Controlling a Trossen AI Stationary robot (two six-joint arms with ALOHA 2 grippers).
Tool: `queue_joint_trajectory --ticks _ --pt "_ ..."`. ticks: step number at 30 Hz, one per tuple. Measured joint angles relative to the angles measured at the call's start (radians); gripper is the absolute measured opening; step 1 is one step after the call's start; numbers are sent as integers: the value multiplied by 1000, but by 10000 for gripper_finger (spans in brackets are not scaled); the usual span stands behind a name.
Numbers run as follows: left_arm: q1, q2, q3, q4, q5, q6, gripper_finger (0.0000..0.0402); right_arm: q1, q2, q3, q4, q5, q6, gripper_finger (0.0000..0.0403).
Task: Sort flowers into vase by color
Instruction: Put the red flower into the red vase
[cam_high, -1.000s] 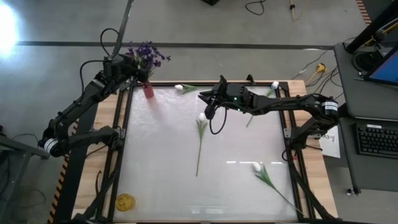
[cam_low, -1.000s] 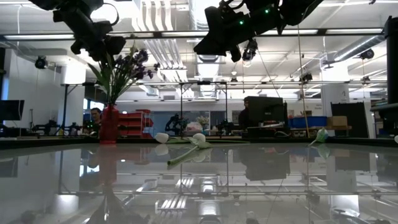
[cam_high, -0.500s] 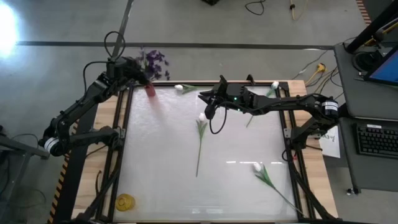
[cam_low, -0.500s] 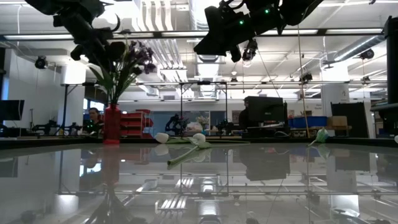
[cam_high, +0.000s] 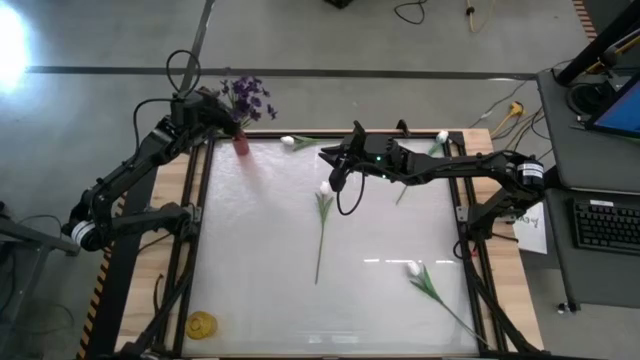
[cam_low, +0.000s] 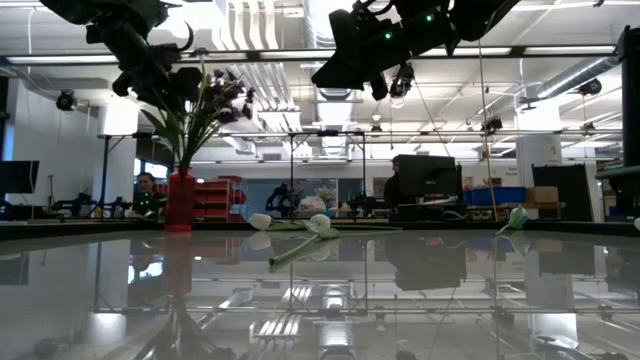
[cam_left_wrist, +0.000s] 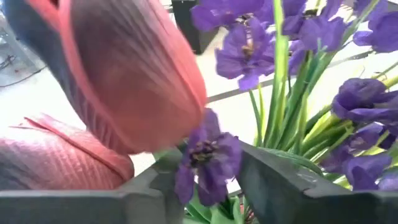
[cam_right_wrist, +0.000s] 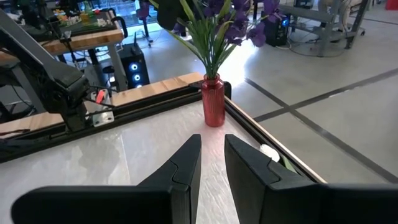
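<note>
A red vase (cam_high: 240, 145) stands at the table's far left corner, and the stems of a bunch of purple flowers (cam_high: 246, 96) stick into it. My left gripper (cam_left_wrist: 211, 186) is over the vase, open, with the bunch's green stems (cam_left_wrist: 277, 106) and a purple blossom (cam_left_wrist: 205, 158) in the gap. A dark red tulip (cam_left_wrist: 124, 74) is close in front of it. Several white tulips lie on the table, one (cam_high: 325, 188) near the middle. My right gripper (cam_high: 325, 155) hangs high over the middle, open by a narrow gap (cam_right_wrist: 211, 155), holding nothing. My left gripper comes at the purple bunch from above the vase, a finger (cam_left_wrist: 283, 186) on each side of the stems and leaves. I cannot tell whether the fingers touch them. The bunch stands upright in the vase (cam_low: 178, 200).
White tulips lie at the far edge (cam_high: 288, 141), at the far right corner (cam_high: 441, 137) and near the right front (cam_high: 413, 268). A yellow roll (cam_high: 202, 324) sits at the near left corner. The black frame (cam_high: 200, 200) borders the table.
My left gripper has opened partway above the vase. The purple blossoms have swung toward the right and far side and now stand more upright. The vase has stayed in place.
</note>
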Motion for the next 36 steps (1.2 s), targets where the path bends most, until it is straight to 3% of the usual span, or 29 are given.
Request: queue_joint_trajectory --ticks 11,20,28,36 --pt "0 0 0 2 0 0 227 0 0 0 0 0 24 63" --pt "3 0 0 38 -3 -2 238 0 0 0 0 0 26 63" --pt "3 4 0 63 -19 -24 207 0 0 0 0 0 25 63" --pt "5 6 6 72 -21 -52 90 0 0 0 -1 0 23 63"
